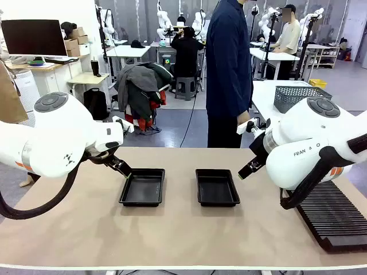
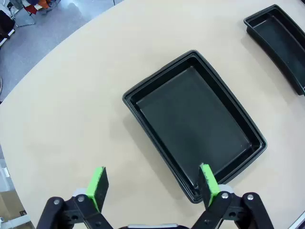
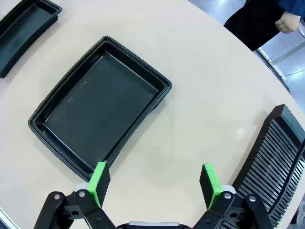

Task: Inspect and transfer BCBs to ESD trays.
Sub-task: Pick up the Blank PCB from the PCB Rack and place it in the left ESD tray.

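Two black ESD trays sit side by side mid-table, the left tray (image 1: 142, 188) and the right tray (image 1: 217, 187), both with bare floors. My left gripper (image 1: 123, 169) hovers open over the left tray's outer left edge; in the left wrist view that tray (image 2: 193, 124) lies ahead, with one green pad (image 2: 208, 183) above its near rim. My right gripper (image 1: 245, 170) hangs open just right of the right tray, which the right wrist view shows (image 3: 97, 109) ahead and to the left of the fingers (image 3: 98, 179). The BCBs are out of view.
A long black ribbed rack (image 1: 332, 215) (image 3: 271, 157) lies at the table's right front, also beside my right fingers. A person in a dark coat (image 1: 228, 69) stands at the far edge. A grey mesh basket (image 1: 299, 96) rests on the table behind.
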Controlling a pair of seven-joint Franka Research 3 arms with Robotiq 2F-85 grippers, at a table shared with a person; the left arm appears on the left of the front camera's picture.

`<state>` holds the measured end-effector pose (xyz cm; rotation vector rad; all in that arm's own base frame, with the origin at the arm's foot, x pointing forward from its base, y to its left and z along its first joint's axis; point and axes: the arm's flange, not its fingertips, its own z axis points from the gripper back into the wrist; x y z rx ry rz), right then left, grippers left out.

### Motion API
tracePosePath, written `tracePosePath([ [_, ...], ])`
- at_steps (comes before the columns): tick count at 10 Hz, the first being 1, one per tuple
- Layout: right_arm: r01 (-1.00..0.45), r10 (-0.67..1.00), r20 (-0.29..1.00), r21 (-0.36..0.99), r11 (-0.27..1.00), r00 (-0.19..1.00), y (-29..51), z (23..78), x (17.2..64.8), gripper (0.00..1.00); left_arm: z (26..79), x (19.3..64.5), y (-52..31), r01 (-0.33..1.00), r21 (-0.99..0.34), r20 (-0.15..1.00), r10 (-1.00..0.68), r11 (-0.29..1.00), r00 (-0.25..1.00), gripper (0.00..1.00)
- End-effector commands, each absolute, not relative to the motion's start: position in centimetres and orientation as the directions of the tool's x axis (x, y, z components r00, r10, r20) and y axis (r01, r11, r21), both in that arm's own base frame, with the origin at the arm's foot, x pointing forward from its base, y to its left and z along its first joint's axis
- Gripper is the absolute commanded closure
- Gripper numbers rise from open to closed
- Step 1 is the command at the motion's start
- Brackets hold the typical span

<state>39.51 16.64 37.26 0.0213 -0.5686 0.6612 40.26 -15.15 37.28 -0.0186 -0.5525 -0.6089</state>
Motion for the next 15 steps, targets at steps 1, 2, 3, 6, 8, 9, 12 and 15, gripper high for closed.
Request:
tracePosePath([
  [1, -0.586, 0.575, 0.506, -0.158, 0.795, 0.643, 16.6, 37.3, 39.5, 0.0, 37.3, 40.3, -15.1, 0.547, 0.142, 0.498, -0.538, 0.825, 0.681, 0.0],
  [2, -0.586, 0.575, 0.506, -0.158, 0.795, 0.643, 16.6, 37.3, 39.5, 0.0, 37.3, 40.3, -15.1, 0.547, 0.142, 0.498, -0.538, 0.825, 0.681, 0.0],
  [3, -0.586, 0.575, 0.506, -0.158, 0.795, 0.643, 16.6, 37.3, 39.5, 0.0, 37.3, 40.3, -15.1, 0.547, 0.142, 0.498, -0.538, 0.825, 0.681, 0.0],
  [6, -0.586, 0.575, 0.506, -0.158, 0.795, 0.643, 16.6, 37.3, 39.5, 0.0, 37.3, 40.3, -15.1, 0.547, 0.142, 0.498, -0.538, 0.825, 0.681, 0.0],
  [8, -0.586, 0.575, 0.506, -0.158, 0.795, 0.643, 16.6, 37.3, 39.5, 0.0, 37.3, 40.3, -15.1, 0.547, 0.142, 0.498, -0.538, 0.825, 0.681, 0.0],
  [9, -0.586, 0.575, 0.506, -0.158, 0.795, 0.643, 16.6, 37.3, 39.5, 0.0, 37.3, 40.3, -15.1, 0.547, 0.142, 0.498, -0.538, 0.825, 0.681, 0.0],
  [12, -0.586, 0.575, 0.506, -0.158, 0.794, 0.643, 16.7, 37.3, 39.5, 0.0, 38.7, 40.4, -15.7, 0.505, 0.11, 0.491, -0.488, 0.856, 0.722, 0.0],
  [15, -0.582, 0.502, 0.484, 0.02, 0.813, 0.717, 13.4, 45.1, 38.3, 0.0, 45.2, 39.6, -15.4, 0.401, -0.009, 0.494, -0.345, 0.916, 0.799, 0.0],
])
